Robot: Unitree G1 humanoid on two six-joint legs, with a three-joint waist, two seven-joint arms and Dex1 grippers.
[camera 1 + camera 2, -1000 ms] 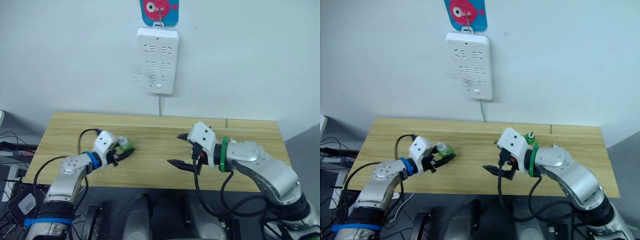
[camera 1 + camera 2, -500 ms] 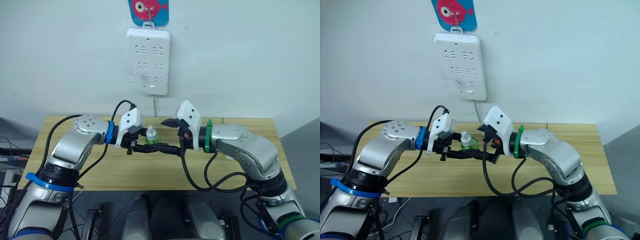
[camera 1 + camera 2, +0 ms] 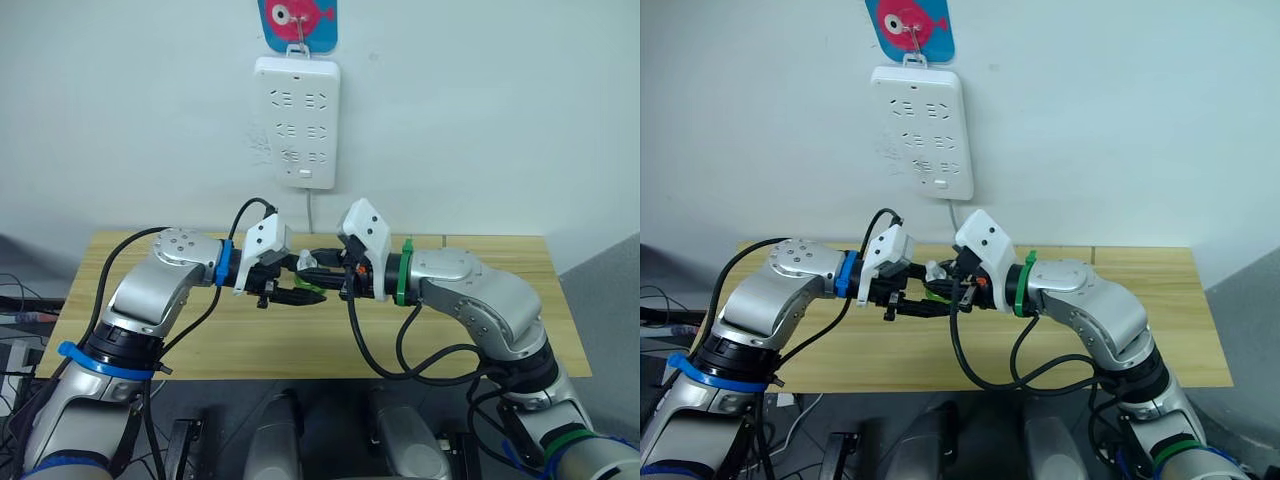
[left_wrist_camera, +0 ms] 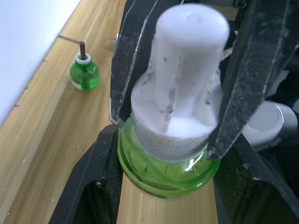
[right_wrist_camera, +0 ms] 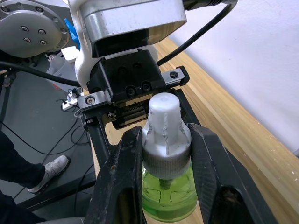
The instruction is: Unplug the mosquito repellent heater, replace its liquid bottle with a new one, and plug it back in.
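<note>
- Right now we see both arms raised over the worktop (image 3: 130, 250), their hands meeting at the middle around one small bottle (image 5: 167, 186).
- Our left hand (image 3: 290, 292) holds the green glass body of that bottle between its two black fingers (image 4: 100, 172); the left wrist view shows the fingers pressed against the glass on either side.
- Our right hand (image 3: 318, 272) is clamped on the same bottle higher up, its fingers (image 5: 122, 182) closed on the ribbed white cap (image 5: 163, 123), as the right wrist view shows.
- So the bottle is gripped by both hands at once, held in the air above the worktop, with its cap pointing towards the left wrist camera.
- We see a second green bottle (image 4: 83, 75) standing upright on the worktop near the wall, well apart from the hands; it has no cap and a dark wick sticks up from its white neck.
- A white multi-socket power strip (image 3: 296, 121) hangs on the wall above the worktop, under a blue tag with a pink fish (image 3: 296, 20); its cord runs down behind the worktop.
- We cannot tell where the mosquito repellent heater is; a rounded grey-white shape shows behind the right hand's fingers in the left wrist view, too hidden to name.
- A person's shoe (image 5: 46, 169) rests on the floor below.
</note>
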